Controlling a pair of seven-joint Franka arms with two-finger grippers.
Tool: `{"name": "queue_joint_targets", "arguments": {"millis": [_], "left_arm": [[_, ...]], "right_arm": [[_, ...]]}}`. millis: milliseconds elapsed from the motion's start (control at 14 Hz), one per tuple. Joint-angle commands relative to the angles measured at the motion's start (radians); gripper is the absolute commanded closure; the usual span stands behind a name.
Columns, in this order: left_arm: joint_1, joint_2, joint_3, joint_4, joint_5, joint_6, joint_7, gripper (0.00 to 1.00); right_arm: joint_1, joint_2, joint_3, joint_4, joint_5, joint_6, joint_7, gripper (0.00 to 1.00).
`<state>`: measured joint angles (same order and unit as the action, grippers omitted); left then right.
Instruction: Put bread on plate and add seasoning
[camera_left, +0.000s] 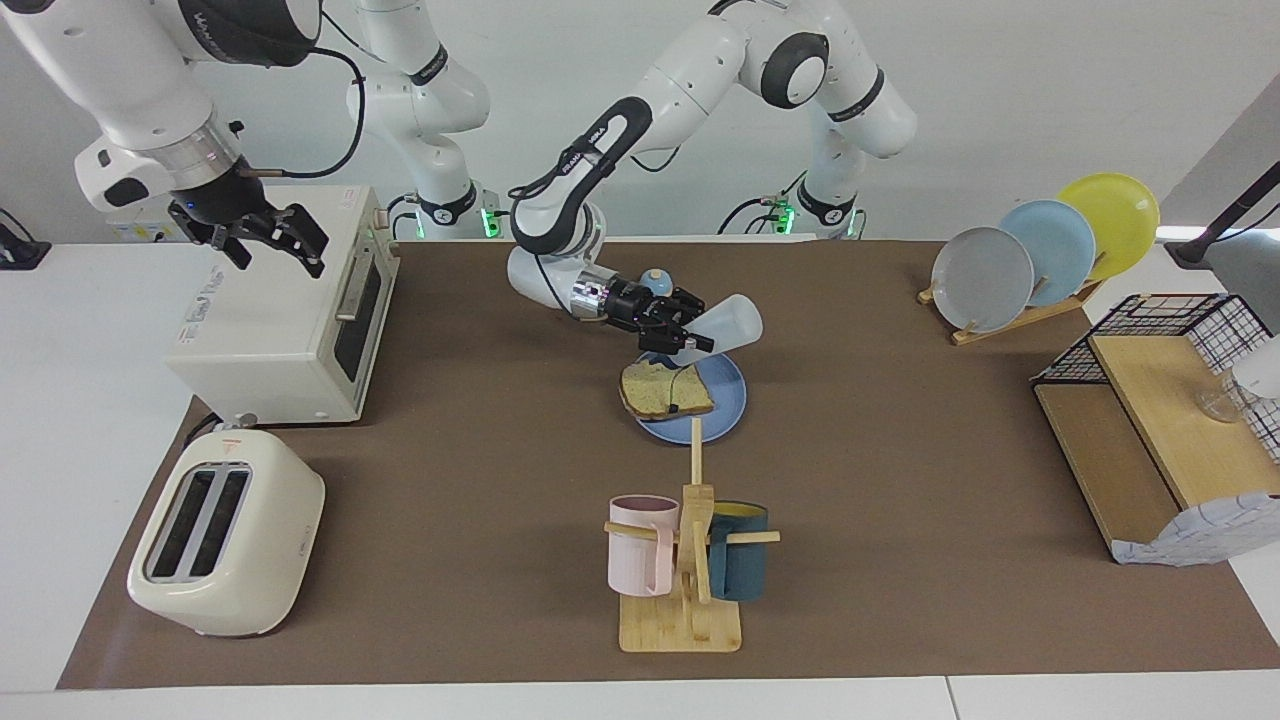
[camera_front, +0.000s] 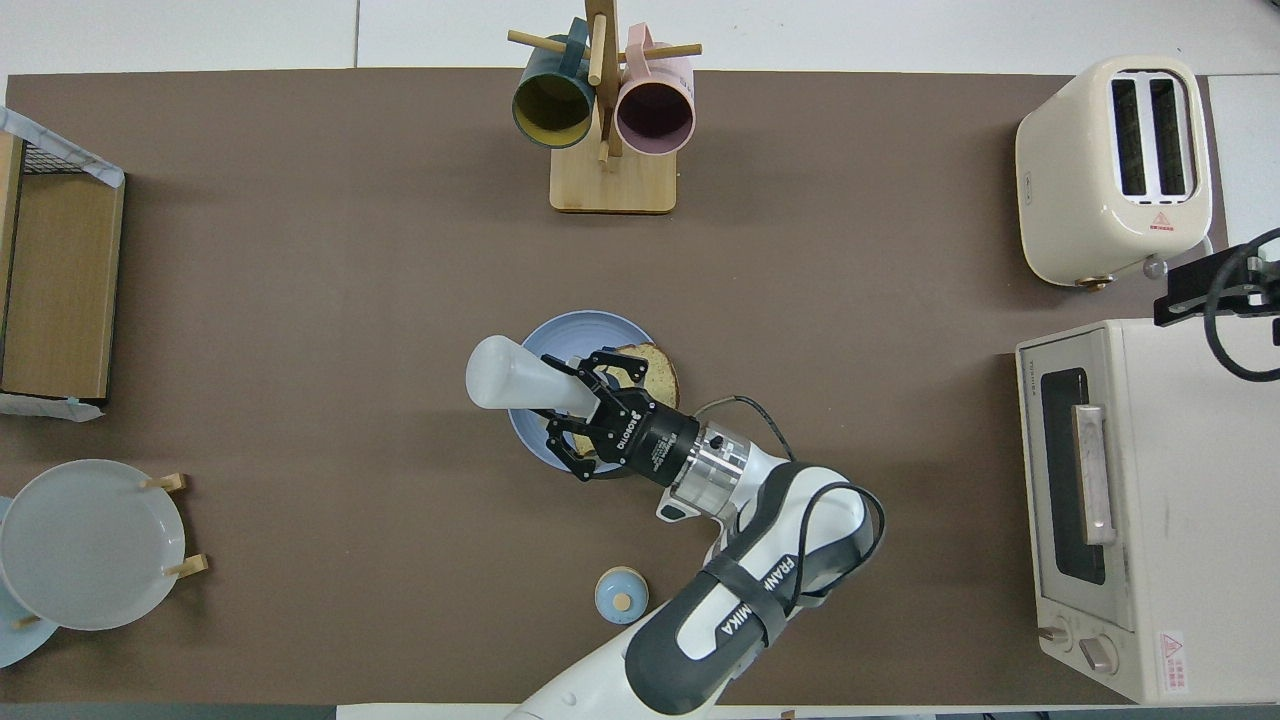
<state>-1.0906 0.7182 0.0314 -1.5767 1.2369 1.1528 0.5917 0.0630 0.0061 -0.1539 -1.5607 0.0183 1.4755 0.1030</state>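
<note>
seasoning (camera_left: 728, 322) in left claw (camera_left: 688, 340), over plate (camera_left: 728, 400)

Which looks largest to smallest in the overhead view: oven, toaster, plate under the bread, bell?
1. Oven
2. Toaster
3. Plate, partly hidden by the pincer and bottle
4. Bell
The order is clear; none look alike.

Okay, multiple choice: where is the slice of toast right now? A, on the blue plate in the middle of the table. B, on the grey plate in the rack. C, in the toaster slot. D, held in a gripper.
A: the bread lies flat on the plate at the middle of the table, while the left gripper over it holds the seasoning, not the toast.
</note>
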Motion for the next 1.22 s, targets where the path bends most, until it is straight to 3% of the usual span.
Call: {"name": "queue_joint_targets", "arguments": {"millis": [0,215,645,1146], "left_arm": [[0.096,-0.036,0.002,-0.083,0.05,0.064,0.005,1.0],[0.089,-0.036,-0.002,-0.075,0.05,0.065,0.008,1.0],[-0.029,-0.036,-0.005,-0.025,-0.016,0.024,0.011,1.0],[0.116,-0.057,-0.001,-0.007,-0.025,0.096,0.004,1.0]], "right_arm": [[-0.012,-0.02,0.007,-0.029,-0.015,0.005,-0.025,0.0],[-0.014,-0.023,0.011,-0.024,-0.005,-0.008,-0.014,0.0],[-0.011,-0.034,0.01,-0.032,-0.001,-0.007,-0.019,0.0],[-0.011,-0.034,0.011,-0.032,-0.001,-0.008,-0.019,0.0]]}}
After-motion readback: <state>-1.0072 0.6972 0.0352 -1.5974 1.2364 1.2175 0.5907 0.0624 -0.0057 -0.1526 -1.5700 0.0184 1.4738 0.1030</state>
